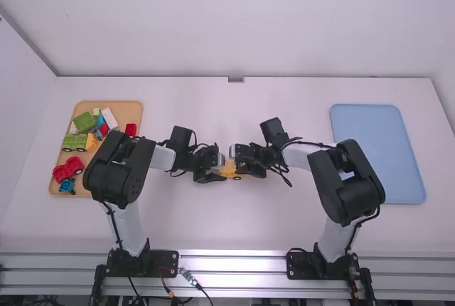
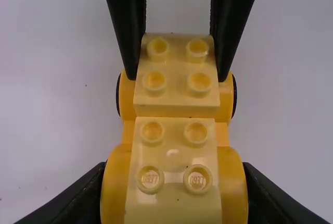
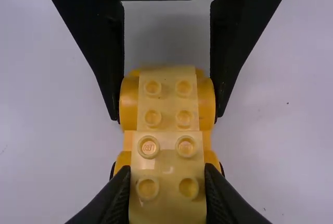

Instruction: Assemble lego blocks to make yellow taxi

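Inward — left pincer (image 1: 220, 173), right pincer (image 1: 239, 168) facing, clasping yellow car (image 2: 176, 101).

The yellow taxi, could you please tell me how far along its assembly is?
Two yellow blocks already sit on the wheeled base. The left gripper holds the base, the right gripper one block. Probably left: a final press and release; full seating is unclear.

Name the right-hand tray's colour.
The tray is light blue, seen best in the high view.
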### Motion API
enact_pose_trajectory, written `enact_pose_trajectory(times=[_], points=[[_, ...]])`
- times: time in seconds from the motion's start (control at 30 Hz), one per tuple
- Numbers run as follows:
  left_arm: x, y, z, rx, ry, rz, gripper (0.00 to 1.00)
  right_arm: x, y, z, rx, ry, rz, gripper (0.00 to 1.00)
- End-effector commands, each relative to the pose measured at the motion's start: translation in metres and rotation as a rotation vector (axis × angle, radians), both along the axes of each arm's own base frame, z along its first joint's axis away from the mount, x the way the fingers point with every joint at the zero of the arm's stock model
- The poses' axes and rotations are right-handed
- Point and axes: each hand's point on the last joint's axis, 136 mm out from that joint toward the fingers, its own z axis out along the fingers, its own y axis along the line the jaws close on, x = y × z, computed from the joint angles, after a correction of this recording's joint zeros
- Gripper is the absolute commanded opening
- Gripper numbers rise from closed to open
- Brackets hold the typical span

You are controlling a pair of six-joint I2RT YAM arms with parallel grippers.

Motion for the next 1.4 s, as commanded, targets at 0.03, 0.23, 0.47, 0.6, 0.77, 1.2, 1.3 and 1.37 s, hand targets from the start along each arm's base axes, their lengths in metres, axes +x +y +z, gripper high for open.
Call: enact_pose_trajectory(times=[0.03, 0.23, 0.47, 0.6, 0.77, 1.2, 1.3, 1.37], points=[[-0.012, 0.002, -0.023, 0.091, 0.018, 0.001, 0.46, -0.009, 0.004, 0.004, 0.013, 0.012, 0.017, 0.0], [-0.013, 0.002, -0.023, 0.093, 0.024, 0.001, 0.45, -0.009, 0.004, 0.004, 0.013, 0.011, 0.018, 0.0], [-0.012, 0.003, -0.023, 0.092, 0.021, 0.003, 0.44, -0.009, 0.004, 0.004, 0.013, 0.012, 0.018, 0.11], [-0.012, 0.004, -0.023, 0.089, 0.025, 0.006, 0.44, -0.009, 0.004, 0.004, 0.013, 0.011, 0.019, 0.2], [-0.01, 0.003, -0.022, 0.087, 0.027, 0.01, 0.44, -0.009, 0.004, 0.004, 0.013, 0.012, 0.019, 0.43], [-0.01, 0.004, -0.023, 0.094, 0.026, 0.013, 0.42, -0.005, 0.007, 0.007, 0.036, -0.006, 0.018, 0.76], [-0.008, 0.006, -0.024, 0.108, 0.024, 0.02, 0.41, -0.004, 0.008, 0.01, 0.056, -0.01, 0.024, 0.79], [-0.008, 0.005, -0.024, 0.106, 0.023, 0.019, 0.4, -0.001, 0.007, 0.015, 0.077, -0.012, 0.02, 0.79]])
